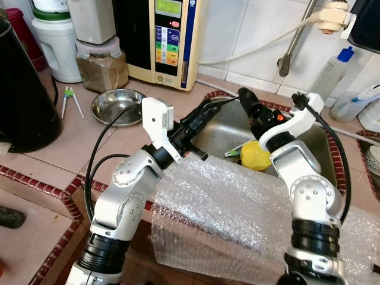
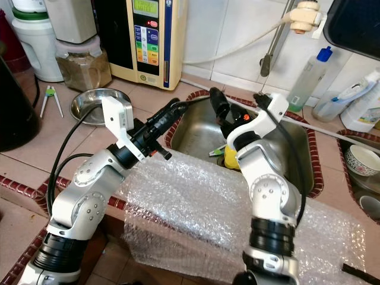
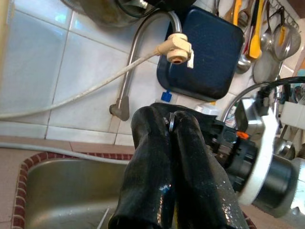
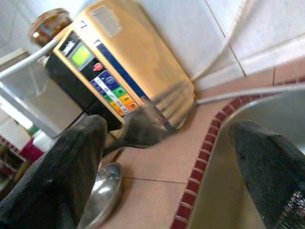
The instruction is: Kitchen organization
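1. Both arms reach over the sink (image 1: 219, 139), likely because the items to sort lie in its basin; a yellow cup (image 1: 256, 155) and a green-tipped utensil (image 1: 236, 152) rest there, at about 3 o'clock of the left gripper (image 1: 231, 100).
2. Left gripper's fingers (image 3: 157, 157) are pressed together on nothing, poised above the basin.
3. Right gripper (image 1: 246, 98) hangs just beside it with fingers spread wide, holding nothing.
4. Bubble wrap (image 1: 219, 202) drapes the counter edge at 6 o'clock, probably as padding; a steel bowl (image 1: 117, 107) sits at 9 o'clock.

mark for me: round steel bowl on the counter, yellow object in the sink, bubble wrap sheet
round steel bowl (image 1: 117, 107), left eye view, on its inner bottom
yellow object (image 1: 256, 156), left eye view, on its rounded top
clear bubble wrap sheet (image 1: 222, 202), left eye view, on its middle, between the arms
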Motion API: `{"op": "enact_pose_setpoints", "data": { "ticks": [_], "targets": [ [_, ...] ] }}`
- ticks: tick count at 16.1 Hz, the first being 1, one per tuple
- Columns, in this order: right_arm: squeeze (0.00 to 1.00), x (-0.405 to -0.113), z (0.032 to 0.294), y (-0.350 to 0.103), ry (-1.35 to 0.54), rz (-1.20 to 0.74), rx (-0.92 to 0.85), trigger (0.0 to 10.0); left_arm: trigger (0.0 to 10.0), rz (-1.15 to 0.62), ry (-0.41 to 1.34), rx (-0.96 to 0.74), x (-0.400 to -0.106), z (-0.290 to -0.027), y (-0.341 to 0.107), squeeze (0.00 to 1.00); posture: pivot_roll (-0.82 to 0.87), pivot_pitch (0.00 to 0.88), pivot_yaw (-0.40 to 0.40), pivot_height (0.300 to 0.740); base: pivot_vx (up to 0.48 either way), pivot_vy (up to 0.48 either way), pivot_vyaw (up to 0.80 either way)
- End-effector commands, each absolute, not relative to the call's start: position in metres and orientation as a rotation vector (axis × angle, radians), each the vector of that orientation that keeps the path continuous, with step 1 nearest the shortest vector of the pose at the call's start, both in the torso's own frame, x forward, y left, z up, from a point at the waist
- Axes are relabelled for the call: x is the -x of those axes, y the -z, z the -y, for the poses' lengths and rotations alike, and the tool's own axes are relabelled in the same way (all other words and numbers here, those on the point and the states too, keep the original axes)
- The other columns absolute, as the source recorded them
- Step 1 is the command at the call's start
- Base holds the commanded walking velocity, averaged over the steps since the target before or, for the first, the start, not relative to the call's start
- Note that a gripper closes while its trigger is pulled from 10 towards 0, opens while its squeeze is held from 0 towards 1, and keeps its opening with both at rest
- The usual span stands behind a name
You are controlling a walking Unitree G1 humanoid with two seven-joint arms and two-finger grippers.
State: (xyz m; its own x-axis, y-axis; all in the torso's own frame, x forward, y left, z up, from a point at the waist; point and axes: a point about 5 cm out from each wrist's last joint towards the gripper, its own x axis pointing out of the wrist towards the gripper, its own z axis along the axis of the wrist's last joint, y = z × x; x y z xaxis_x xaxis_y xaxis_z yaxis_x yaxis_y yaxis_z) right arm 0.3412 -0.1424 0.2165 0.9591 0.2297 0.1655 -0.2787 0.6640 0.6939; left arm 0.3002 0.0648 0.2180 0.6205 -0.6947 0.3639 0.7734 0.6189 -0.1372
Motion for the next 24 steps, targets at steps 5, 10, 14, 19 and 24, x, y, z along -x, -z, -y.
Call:
{"op": "enact_pose_setpoints", "data": {
  "ticks": [5, 10, 14, 19, 24],
  "targets": [
    [0.0, -0.35, 0.118, -0.225, -0.334, -0.011, -0.981, 10.0, 0.0, 0.289, 0.899, 0.261, -0.294, -0.057, -0.217, 0.0, 0.0, 0.061, -0.091, 0.74, 0.0, 0.0, 0.0],
    [0.0, -0.351, 0.105, -0.229, -0.369, -0.04, -1.042, 0.0, 0.0, 0.29, 0.905, 0.252, -0.292, -0.054, -0.216, 0.0, 0.0, 0.058, -0.094, 0.74, 0.0, 0.0, 0.0],
    [0.0, -0.354, 0.11, -0.231, -0.337, -0.038, -1.051, 0.0, 0.0, 0.292, 0.902, 0.242, -0.293, -0.054, -0.215, 0.0, -0.01, 0.063, -0.097, 0.74, 0.0, 0.0, 0.0],
    [0.0, -0.355, 0.116, -0.236, -0.325, -0.017, -1.052, 0.0, 0.0, 0.289, 0.894, 0.229, -0.293, -0.055, -0.212, 0.0, -0.01, 0.062, -0.099, 0.74, 0.0, 0.0, 0.0],
    [0.0, -0.355, 0.116, -0.24, -0.337, -0.012, -1.049, 0.0, 0.0, 0.291, 0.884, 0.219, -0.294, -0.055, -0.211, 0.0, -0.01, 0.065, -0.099, 0.74, 0.0, 0.0, 0.0]
  ]
}}
